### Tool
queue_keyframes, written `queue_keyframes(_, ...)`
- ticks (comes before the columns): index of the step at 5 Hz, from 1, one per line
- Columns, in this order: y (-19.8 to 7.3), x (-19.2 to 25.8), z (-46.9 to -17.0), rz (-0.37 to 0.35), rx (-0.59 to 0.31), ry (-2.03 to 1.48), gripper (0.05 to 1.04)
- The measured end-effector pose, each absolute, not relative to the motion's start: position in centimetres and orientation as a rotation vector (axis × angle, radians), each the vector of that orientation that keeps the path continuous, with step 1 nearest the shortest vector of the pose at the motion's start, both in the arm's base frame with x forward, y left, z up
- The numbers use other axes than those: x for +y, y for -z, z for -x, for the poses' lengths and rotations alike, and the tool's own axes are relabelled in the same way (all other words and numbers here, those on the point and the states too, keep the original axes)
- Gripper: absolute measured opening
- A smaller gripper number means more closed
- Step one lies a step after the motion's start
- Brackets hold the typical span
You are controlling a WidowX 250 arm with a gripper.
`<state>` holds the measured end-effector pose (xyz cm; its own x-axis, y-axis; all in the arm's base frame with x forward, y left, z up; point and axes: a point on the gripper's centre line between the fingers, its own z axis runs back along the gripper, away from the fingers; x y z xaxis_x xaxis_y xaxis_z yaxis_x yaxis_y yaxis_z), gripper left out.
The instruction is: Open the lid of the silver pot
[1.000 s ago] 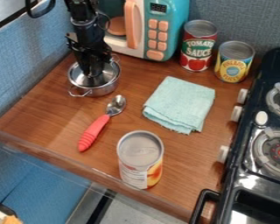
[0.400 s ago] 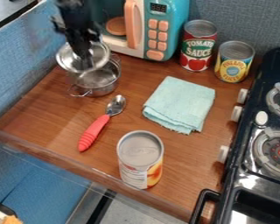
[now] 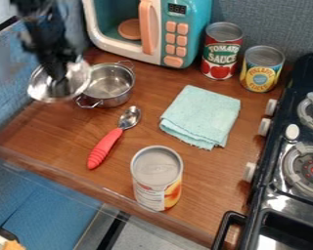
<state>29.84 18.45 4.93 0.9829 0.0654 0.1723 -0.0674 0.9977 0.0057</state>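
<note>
Brown wood-grain countertop (image 3: 66,132), blue textured wall (image 3: 270,24) behind. Gripper (image 3: 57,75): my fingers pinch the steel lid (image 3: 43,89) at its centre, off to the left of the silver pot (image 3: 111,87) and held aloft. Risks: a weak pinch could let the lid swivel or drop; lowering too near the pot could clip its rim and shove it; drifting outward could scrape the blue side panel (image 3: 9,105). Pot: upright, uncovered, shiny, wire loop handles, beside the red-handled spoon (image 3: 112,140).

The red can (image 3: 220,57) reads "TOMATO SAUCE", the yellow can (image 3: 261,71) "PINEAPPLE SLICES"; digits on the microwave display (image 3: 177,9) are blurred.
</note>
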Motion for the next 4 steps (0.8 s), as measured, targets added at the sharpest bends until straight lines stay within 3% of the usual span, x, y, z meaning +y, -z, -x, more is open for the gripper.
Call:
queue_keyframes(2, -0.7, 18.0, -25.2, -0.036, -0.087, -0.078, 0.054)
queue_keyframes(4, 1.5, 18.6, -25.4, -0.044, -0.056, -0.105, 0.053)
